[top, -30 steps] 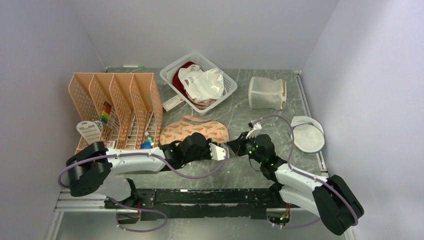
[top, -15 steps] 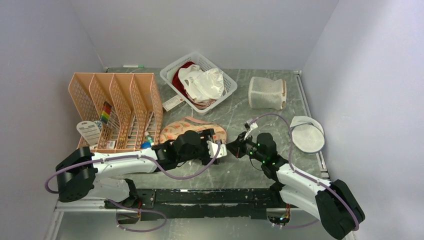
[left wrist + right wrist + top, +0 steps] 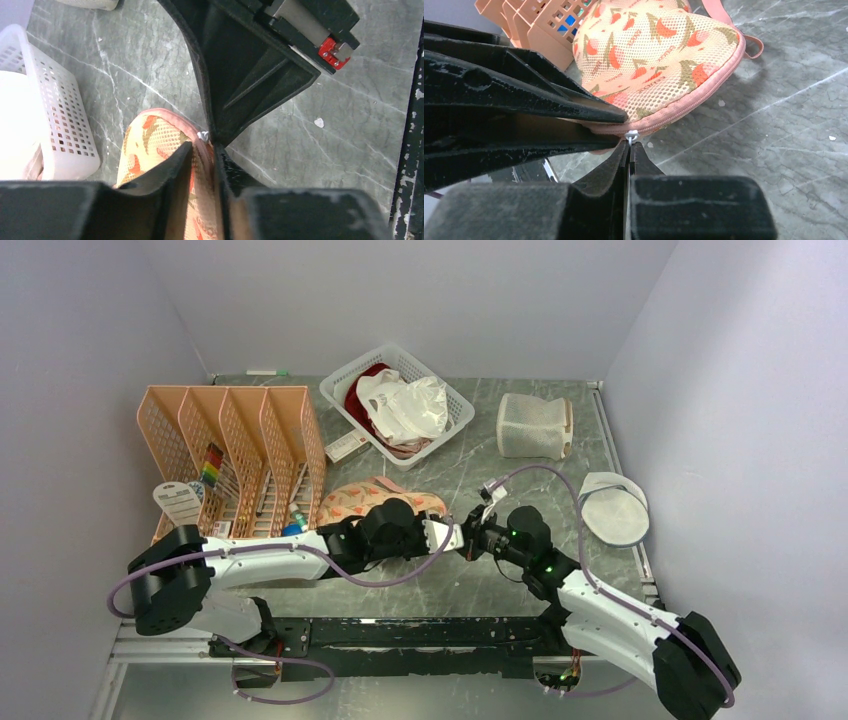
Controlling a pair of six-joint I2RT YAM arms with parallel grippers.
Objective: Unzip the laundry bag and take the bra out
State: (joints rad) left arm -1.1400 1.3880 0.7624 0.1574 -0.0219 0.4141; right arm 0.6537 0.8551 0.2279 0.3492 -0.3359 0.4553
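The laundry bag (image 3: 352, 499) is a peach case with orange-red leaf print and pink zipper edging, lying beside the orange racks. It fills the right wrist view (image 3: 659, 55) and shows in the left wrist view (image 3: 155, 145). My left gripper (image 3: 432, 533) is closing on the bag's right edge (image 3: 202, 172), fabric between its fingers. My right gripper (image 3: 468, 538) is shut on the small white zipper pull (image 3: 631, 135), which also shows in the left wrist view (image 3: 203, 135). The zipper looks closed. The bra is hidden.
Orange file racks (image 3: 230, 455) stand at the left. A white basket (image 3: 395, 400) with white cloth and a dark red garment is at the back. A white mesh cylinder (image 3: 534, 426) and a round mesh disc (image 3: 612, 508) lie to the right.
Both grippers have come together at the bag's right end. The left gripper is closing on the bag's edge and the right has closed on the zipper pull. The bag has bunched leftward.
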